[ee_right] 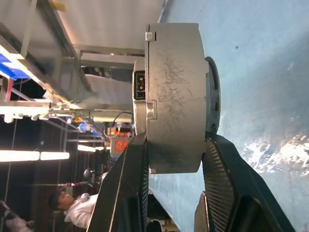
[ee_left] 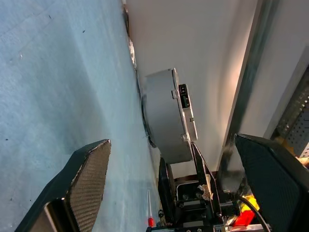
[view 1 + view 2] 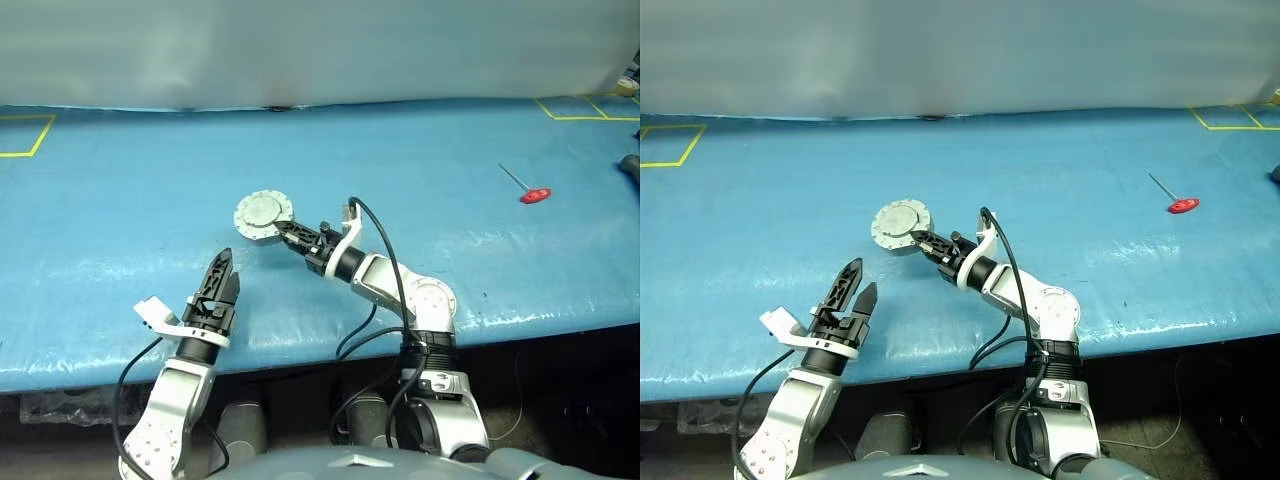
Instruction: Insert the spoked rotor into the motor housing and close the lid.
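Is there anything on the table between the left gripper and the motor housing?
No. In the left eye view, only bare blue table lies between the open left gripper and the housing, which the right gripper holds.

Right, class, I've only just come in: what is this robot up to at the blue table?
The right gripper is shut on the motor housing, pinching the round silver puck by its flat faces, with the lid closed on top. The left gripper is open and holds nothing, off to the near left over the blue table. A red-handled tool lies far off to the right.
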